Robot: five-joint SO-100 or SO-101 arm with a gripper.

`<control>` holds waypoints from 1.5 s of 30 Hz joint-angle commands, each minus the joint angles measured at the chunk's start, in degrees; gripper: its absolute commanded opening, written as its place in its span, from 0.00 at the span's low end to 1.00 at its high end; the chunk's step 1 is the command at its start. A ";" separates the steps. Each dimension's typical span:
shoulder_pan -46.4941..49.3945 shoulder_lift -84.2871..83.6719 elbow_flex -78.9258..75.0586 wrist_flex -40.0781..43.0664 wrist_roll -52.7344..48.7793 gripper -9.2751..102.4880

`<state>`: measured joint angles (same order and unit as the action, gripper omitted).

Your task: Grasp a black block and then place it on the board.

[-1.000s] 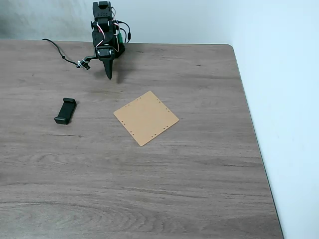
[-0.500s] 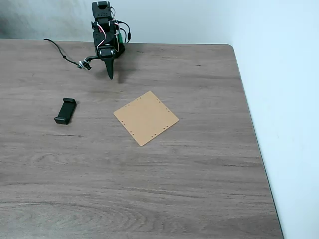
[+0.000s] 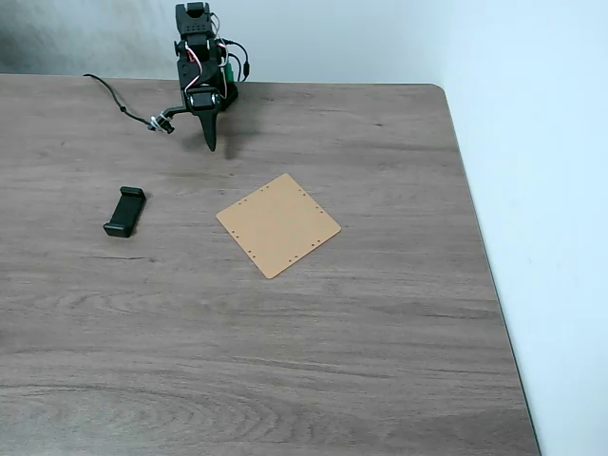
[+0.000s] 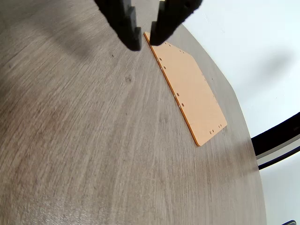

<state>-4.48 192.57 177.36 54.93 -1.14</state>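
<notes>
**Block sits alone, arm far back**

The wood table (image 3: 361,361) is biggest. The tan board (image 3: 278,225) lies flat near its middle. The gripper (image 4: 146,41) hangs at the back, jaws shut, holding nothing. The black block (image 3: 124,211) lies left of the board, well apart

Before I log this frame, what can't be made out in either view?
- Black block, fixed view: too small to show its end lips clearly.
- Gripper, wrist view: upper part cut off by the top edge; jaws are shut.
- Board, wrist view: near corner hidden behind the jaws.
- Gripper, fixed view: jaws too small to judge.
</notes>
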 commanded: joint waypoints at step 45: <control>24.61 -69.17 -50.89 -9.84 -94.75 0.26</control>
<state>18.98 124.37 131.75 44.12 -89.03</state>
